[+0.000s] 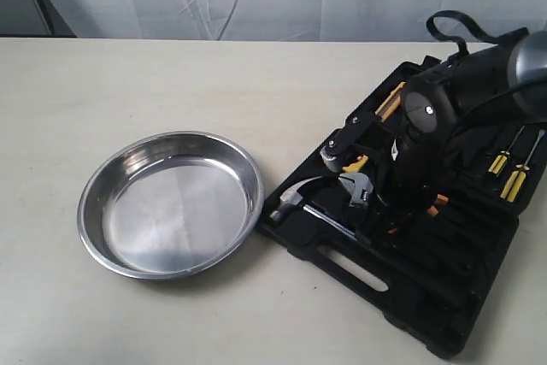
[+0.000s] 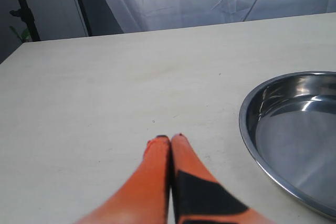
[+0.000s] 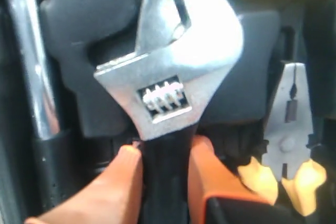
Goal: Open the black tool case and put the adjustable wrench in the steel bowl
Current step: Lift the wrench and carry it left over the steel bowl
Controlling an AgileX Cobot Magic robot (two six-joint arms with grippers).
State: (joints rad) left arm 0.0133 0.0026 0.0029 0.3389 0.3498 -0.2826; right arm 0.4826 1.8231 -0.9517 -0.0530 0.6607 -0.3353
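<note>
Left: the left gripper (image 2: 170, 138), its smooth orange fingers pressed together on nothing, hangs over the matte pale table (image 2: 105, 77) beside the round, shiny steel bowl (image 1: 175, 211). Right: in the open black moulded case (image 1: 410, 297), the right gripper (image 3: 165, 153) clamps the wrench (image 3: 168, 77) by its black handle, between the hammer (image 1: 289, 200) and the yellow-handled pliers (image 3: 289, 124). The black arm (image 1: 479, 74), angled steeply down, hides the case's middle.

Open table (image 1: 128, 83) beside steel bowl (image 1: 171, 211); hammer (image 1: 286, 203), pliers (image 3: 287, 109) flank adjustable wrench (image 3: 168, 72).
</note>
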